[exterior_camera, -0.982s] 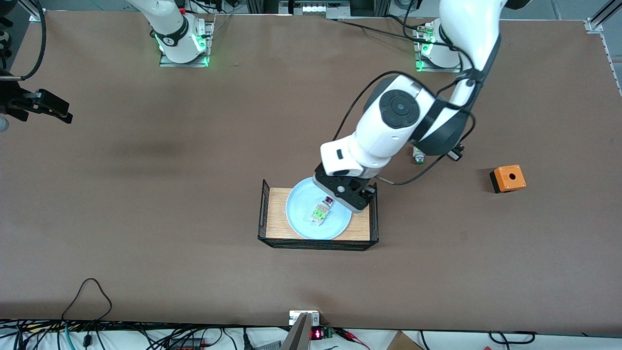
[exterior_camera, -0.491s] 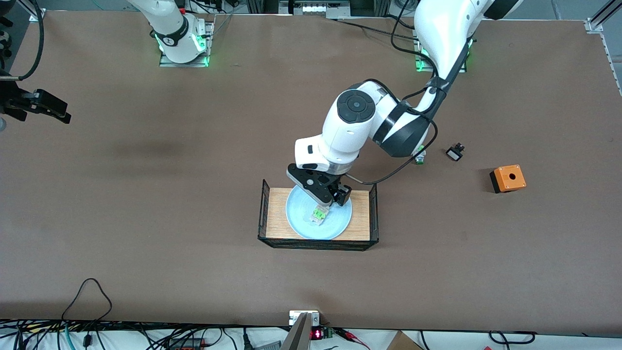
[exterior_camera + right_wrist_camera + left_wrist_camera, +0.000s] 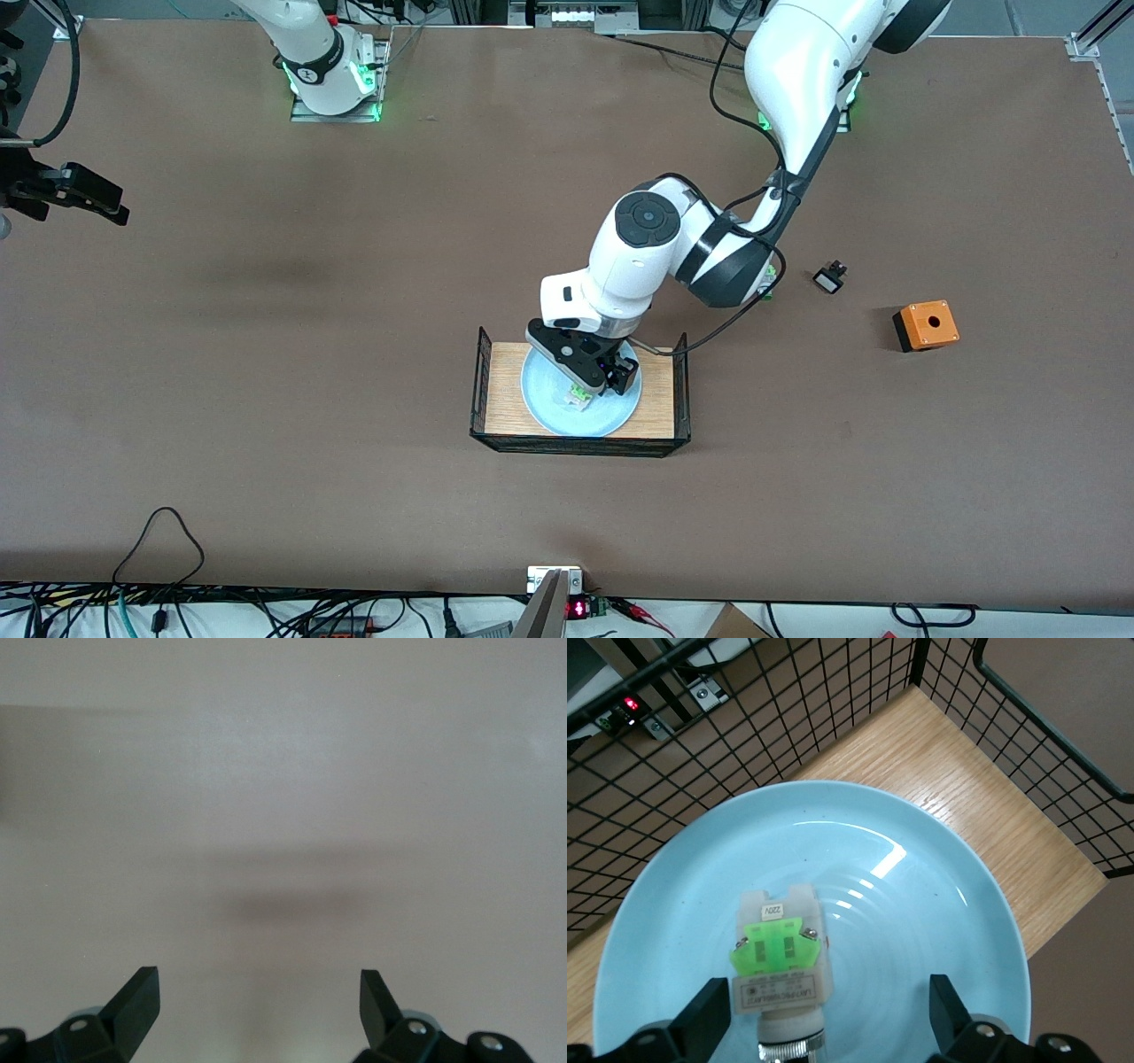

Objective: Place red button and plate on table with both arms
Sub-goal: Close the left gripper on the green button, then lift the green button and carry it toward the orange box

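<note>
The red button (image 3: 780,961) lies on its side on the pale blue plate (image 3: 921,904), showing its green block and whitish body; its red cap is hidden. My left gripper (image 3: 827,997) is open and low over the plate, one finger on each side of the button, not touching it. In the front view the left gripper (image 3: 592,377) covers part of the plate (image 3: 545,399) and most of the button (image 3: 578,396). The plate rests in a wood-floored tray (image 3: 660,416) on the brown table (image 3: 354,354). My right gripper (image 3: 111,206) waits, open and empty, at the right arm's end of the table; its wrist view (image 3: 260,992) shows only bare tabletop.
The tray's black wire ends (image 3: 483,381) rise on two sides of the plate, close to the left gripper. A green-capped switch (image 3: 769,288), a small black piece with a white face (image 3: 829,279) and an orange box (image 3: 926,325) sit toward the left arm's end.
The left arm has swung toward the right arm's end and come down over the plate. Its gripper now straddles the button. The right arm has not moved.
</note>
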Controlling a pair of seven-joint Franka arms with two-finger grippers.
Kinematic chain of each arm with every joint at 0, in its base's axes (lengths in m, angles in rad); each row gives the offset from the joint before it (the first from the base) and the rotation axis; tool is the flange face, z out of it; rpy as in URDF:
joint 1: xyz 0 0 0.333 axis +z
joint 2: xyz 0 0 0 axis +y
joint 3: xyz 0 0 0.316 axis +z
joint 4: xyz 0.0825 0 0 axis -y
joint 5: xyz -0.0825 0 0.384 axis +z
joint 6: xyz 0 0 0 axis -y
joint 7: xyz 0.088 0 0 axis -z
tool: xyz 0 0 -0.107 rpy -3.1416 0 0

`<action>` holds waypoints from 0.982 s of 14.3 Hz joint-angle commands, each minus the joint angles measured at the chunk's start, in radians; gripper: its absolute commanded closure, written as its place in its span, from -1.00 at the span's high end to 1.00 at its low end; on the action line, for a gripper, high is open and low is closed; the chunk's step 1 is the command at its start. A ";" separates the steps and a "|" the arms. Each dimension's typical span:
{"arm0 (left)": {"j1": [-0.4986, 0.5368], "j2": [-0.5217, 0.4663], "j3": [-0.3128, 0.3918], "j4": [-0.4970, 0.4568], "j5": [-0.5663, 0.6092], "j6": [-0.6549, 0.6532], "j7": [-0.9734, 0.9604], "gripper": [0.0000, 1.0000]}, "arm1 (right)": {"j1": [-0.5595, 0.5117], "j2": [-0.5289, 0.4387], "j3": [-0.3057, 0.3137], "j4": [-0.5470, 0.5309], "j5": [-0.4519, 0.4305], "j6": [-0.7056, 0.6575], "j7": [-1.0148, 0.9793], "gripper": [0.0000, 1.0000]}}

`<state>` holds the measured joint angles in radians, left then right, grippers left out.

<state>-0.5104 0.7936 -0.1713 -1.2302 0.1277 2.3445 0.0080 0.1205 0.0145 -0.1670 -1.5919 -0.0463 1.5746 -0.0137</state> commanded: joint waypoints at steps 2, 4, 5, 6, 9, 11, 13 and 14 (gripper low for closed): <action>-0.008 0.010 0.010 0.028 0.026 -0.001 0.000 -0.06 | -0.005 -0.004 -0.002 0.004 0.019 -0.002 -0.011 1.00; -0.005 0.010 0.010 0.026 0.026 -0.001 0.001 -0.24 | -0.005 -0.004 -0.002 0.004 0.019 -0.002 -0.011 1.00; -0.005 0.007 0.009 0.028 0.026 -0.001 0.000 -0.41 | -0.005 -0.004 -0.002 0.004 0.019 -0.002 -0.011 1.00; -0.005 0.004 0.009 0.028 0.024 -0.001 -0.003 -0.43 | -0.005 -0.004 -0.002 0.004 0.019 -0.002 -0.011 1.00; 0.003 -0.014 0.007 0.032 0.017 -0.014 -0.008 -0.43 | -0.005 -0.004 -0.002 0.003 0.019 -0.002 -0.011 1.00; 0.012 -0.065 0.006 0.029 0.013 -0.069 -0.016 -0.43 | -0.005 -0.004 -0.002 0.004 0.019 -0.002 -0.009 1.00; 0.021 -0.129 0.004 0.026 0.012 -0.167 -0.042 -0.43 | -0.005 -0.004 -0.002 0.004 0.019 -0.002 -0.011 1.00; 0.036 -0.161 0.003 0.025 0.006 -0.224 -0.052 -0.43 | -0.005 -0.004 -0.002 0.004 0.019 -0.002 -0.011 1.00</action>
<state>-0.4947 0.7213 -0.1684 -1.1825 0.1278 2.2237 -0.0126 0.1204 0.0146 -0.1670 -1.5919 -0.0463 1.5746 -0.0137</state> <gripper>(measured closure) 0.590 0.000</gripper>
